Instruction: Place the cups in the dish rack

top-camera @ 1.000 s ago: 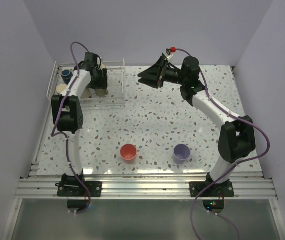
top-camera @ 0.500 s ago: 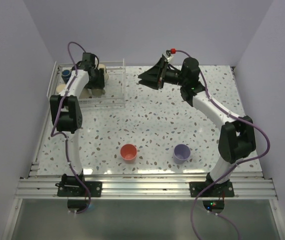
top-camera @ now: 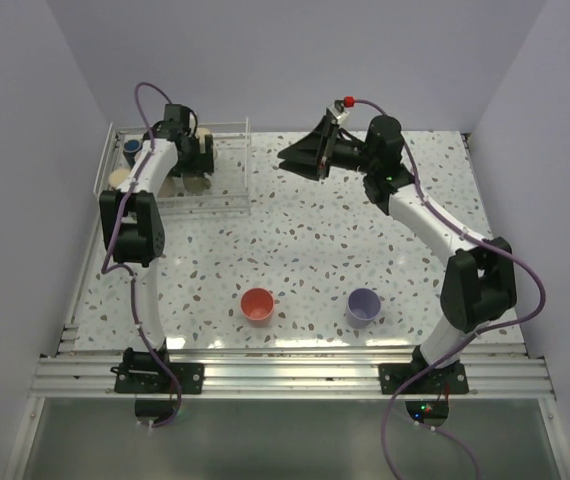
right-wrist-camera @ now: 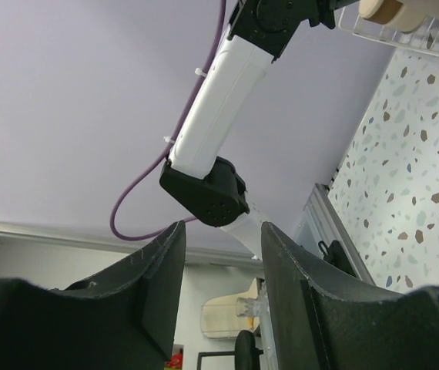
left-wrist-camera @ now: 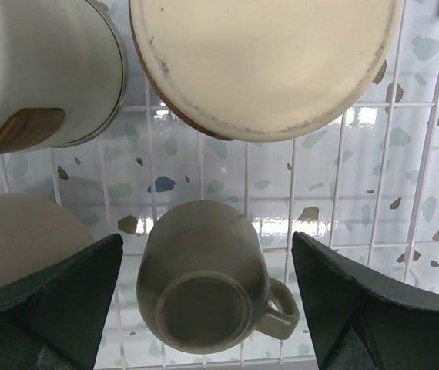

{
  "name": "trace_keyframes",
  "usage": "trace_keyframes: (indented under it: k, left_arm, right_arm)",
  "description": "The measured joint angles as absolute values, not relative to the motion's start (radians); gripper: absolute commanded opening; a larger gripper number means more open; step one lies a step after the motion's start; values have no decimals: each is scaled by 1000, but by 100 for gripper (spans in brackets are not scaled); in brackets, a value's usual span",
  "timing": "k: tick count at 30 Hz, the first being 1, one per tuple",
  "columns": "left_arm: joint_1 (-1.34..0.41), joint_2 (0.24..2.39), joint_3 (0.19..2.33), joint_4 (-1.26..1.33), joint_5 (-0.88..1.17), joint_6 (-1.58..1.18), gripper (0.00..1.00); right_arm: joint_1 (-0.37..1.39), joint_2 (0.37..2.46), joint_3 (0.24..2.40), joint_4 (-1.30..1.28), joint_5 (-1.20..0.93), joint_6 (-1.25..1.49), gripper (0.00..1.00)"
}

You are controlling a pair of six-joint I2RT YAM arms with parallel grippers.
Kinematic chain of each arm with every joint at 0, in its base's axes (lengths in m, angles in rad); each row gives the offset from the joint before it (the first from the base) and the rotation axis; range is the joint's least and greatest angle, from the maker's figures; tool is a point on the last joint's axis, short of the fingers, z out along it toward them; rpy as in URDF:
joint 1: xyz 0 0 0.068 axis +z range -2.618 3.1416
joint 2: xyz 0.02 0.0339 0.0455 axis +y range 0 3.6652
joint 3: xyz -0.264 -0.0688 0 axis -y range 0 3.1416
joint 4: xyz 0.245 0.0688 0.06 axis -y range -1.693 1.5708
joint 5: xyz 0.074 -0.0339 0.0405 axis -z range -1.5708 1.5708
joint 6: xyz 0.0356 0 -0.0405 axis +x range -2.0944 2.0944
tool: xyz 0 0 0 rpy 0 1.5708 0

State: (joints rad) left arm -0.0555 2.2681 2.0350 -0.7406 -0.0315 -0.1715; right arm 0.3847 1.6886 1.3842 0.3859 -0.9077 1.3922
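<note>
Speckled tabletop [top-camera: 305,240]; plain lavender walls [top-camera: 295,50]; aluminium rails [top-camera: 295,375] along near edge.

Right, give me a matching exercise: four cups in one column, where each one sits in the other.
Cups:
1. red cup
2. lavender cup
3. olive mug
4. dark blue cup

Places:
A. far left corner of the rack
B. on the table, right one of the pair
C. on the rack's wires, between the fingers of the open left gripper
D. on the table, left one of the pair

Pairs: 1-D, 2-B, 3-C, 4-A

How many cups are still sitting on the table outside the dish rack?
2. The red cup sits near the front centre, and the lavender cup is to its right, apart from it. Others may be hidden from this view.
</note>
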Motion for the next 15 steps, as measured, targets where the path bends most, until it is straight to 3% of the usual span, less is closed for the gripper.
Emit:
trace_keyframes:
  k: [15]
  left_arm:
    - [-56,2198,2108,-742,24,-197,94]
  right_arm:
    - [385,1631,1373,252,-898,1282,50]
